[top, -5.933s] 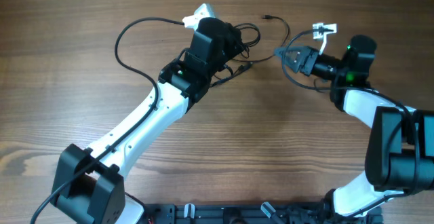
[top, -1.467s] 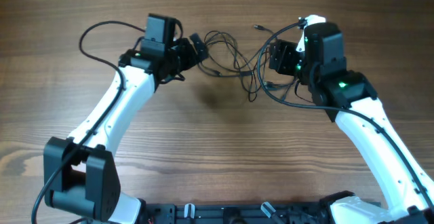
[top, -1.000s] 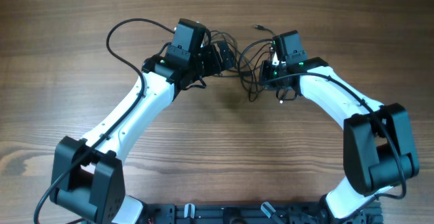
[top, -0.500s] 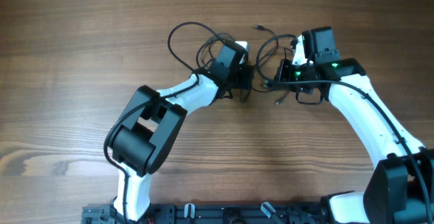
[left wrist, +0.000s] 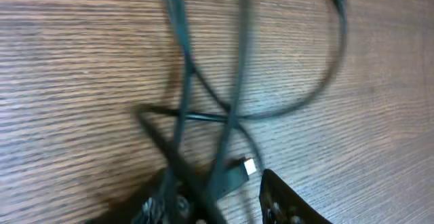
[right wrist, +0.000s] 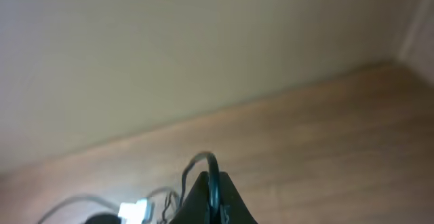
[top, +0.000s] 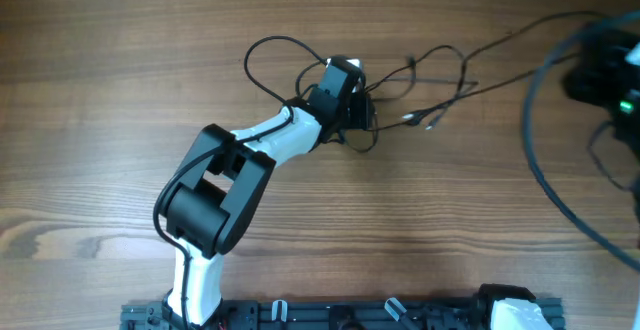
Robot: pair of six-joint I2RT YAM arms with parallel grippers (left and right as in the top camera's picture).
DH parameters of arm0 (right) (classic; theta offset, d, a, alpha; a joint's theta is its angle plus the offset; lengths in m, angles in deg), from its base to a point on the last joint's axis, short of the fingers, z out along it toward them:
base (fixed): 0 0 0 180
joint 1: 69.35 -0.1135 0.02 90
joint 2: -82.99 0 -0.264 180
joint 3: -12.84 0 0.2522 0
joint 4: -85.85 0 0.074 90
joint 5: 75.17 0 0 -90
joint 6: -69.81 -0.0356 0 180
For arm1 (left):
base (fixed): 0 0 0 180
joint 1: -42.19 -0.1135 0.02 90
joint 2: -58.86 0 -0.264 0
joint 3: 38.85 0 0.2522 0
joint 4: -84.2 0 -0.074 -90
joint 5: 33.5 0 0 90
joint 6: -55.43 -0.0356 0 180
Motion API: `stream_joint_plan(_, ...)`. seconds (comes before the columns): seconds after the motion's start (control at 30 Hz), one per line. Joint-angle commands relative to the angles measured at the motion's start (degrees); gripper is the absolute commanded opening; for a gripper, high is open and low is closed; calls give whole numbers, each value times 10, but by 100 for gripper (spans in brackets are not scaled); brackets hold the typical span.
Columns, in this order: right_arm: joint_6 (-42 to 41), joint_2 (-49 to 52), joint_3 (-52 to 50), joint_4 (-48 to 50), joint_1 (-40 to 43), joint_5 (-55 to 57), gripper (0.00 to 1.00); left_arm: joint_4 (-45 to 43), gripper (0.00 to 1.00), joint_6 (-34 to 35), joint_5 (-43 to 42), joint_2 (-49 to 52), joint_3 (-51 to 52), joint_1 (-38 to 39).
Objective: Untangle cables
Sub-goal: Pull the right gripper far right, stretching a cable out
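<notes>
While the bunch is kept on the desk [top: 120, 120] between the half-closed left fingers [top: 352, 112], firm hold not confirmable, the cables [left wrist: 241, 61] have been drawn rightward by the fully closed right fingers [right wrist: 210, 190], one strand pinched; separation is judged begun.

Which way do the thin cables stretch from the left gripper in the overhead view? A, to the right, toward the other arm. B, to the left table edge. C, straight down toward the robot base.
A: the thin cables run from the left gripper rightward across the wood, up to the blurred right arm at the picture's upper right edge.
</notes>
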Motion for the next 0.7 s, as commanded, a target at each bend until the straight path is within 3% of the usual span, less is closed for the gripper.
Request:
stream_joint_plan(0.0,10,-30,26,7,43,54,4,23,43,30,22,26,13,-37)
stream_joint_plan(0.03,11,-33,26,6,66,103,4,41,44,71,22,26,13,-74)
stream_joint_plan(0.1,4,-30,26,4,82,127,4,63,42,84,22,26,13,-108)
stream_joint_plan(0.23,-80,-4,26,-41,97,114,4,126,47,143,-9,26,13,-194)
stream_joint_plan(0.3,-83,16,26,-63,97,130,4,147,53,144,-9,26,13,-208)
stream_joint_plan(0.4,-176,63,26,-143,97,230,4,173,62,144,-8,26,13,-209)
stream_joint_plan(0.47,-160,106,24,-183,97,159,4,179,68,144,-8,26,13,-198)
stream_joint_plan(0.5,-89,130,22,-190,96,56,4,177,70,144,-8,26,13,-191)
stream_joint_plan(0.6,229,205,21,-235,87,-379,4,162,82,136,-13,26,13,-166)
stream_joint_plan(0.67,315,241,21,-262,64,-449,4,136,98,55,-78,26,13,-153)
